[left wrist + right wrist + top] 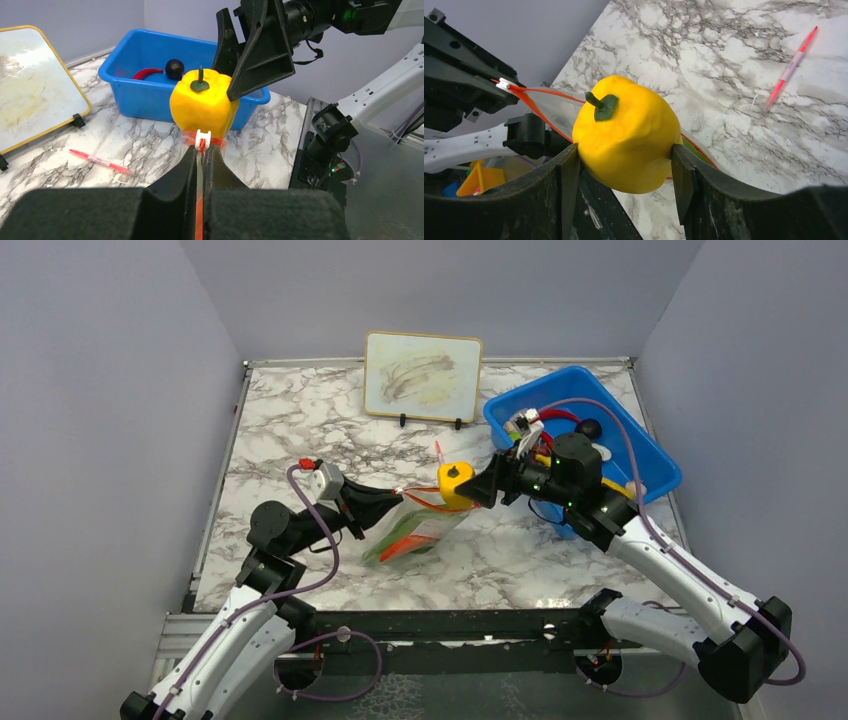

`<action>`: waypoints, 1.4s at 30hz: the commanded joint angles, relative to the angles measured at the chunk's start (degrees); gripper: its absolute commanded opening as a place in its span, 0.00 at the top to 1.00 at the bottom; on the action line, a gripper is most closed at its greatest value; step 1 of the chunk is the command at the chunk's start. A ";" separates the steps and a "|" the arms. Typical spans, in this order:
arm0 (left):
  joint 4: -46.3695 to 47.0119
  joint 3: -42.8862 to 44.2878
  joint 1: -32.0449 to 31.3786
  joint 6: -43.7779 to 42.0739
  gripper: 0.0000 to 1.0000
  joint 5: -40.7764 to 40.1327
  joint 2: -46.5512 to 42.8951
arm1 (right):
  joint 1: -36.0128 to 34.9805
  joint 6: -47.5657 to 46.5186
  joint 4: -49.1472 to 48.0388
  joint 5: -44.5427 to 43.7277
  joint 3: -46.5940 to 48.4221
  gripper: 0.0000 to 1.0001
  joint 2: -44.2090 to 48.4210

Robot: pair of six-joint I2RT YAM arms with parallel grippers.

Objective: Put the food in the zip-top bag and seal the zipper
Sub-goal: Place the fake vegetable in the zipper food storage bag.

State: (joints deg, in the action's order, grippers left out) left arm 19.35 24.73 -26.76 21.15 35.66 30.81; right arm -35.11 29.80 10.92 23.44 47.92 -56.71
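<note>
Clenched jaws of the left gripper (201,150) pinch the zipper (218,141) of the zip-top bag (415,533), whose contents blur into orange and green. Just at its mouth, the right gripper (624,167) grasps the yellow pepper (202,107). Print on the pen (100,161) is unreadable. The right arm hides part of the blue bin (145,102).

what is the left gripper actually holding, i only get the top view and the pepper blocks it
observer: In the left wrist view, the left gripper is shut on the zipper, and the strip runs between its fingers.
operator: wheres the slider
observer: The white slider sits just past the fingertips, clear of the yellow pepper.
operator: is the right grip on the pepper ok
observer: In the right wrist view, the right gripper has one finger pressed on each side of it.
</note>
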 commanded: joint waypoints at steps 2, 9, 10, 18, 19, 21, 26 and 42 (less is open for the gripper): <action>4.84 0.40 -0.31 1.18 1.00 0.99 0.10 | -3.37 0.39 -7.29 -1.69 -0.48 0.57 -1.45; 5.34 0.25 -0.35 1.18 1.00 0.99 0.22 | -5.64 -0.44 -8.18 0.59 -0.97 0.56 -2.50; 5.34 0.07 -0.32 1.18 1.00 0.95 0.10 | -5.74 -0.49 -8.31 0.97 -1.27 0.56 -2.42; 5.56 -0.74 -0.33 0.83 1.00 0.64 -0.01 | -5.82 -0.97 -10.75 9.04 -3.96 0.56 -4.53; 5.64 -0.66 -0.32 0.89 1.00 0.72 0.06 | -5.84 -0.97 -11.01 9.75 -3.97 0.56 -4.97; 5.77 -0.47 -0.31 0.99 1.00 0.98 0.20 | -5.99 -0.82 -11.56 10.48 -4.01 0.56 -5.69; 6.00 -0.42 -0.36 1.56 1.00 1.10 -0.12 | -6.68 -0.14 -13.24 11.27 -3.53 0.56 -7.39; 7.96 -2.05 -0.33 3.19 1.00 1.81 -1.33 | -12.12 0.69 -20.03 12.01 2.97 0.51 -19.45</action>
State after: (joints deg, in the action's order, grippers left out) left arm 23.18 23.46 -26.76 23.59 35.94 30.48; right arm -45.58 30.22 -4.67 33.43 47.18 -73.60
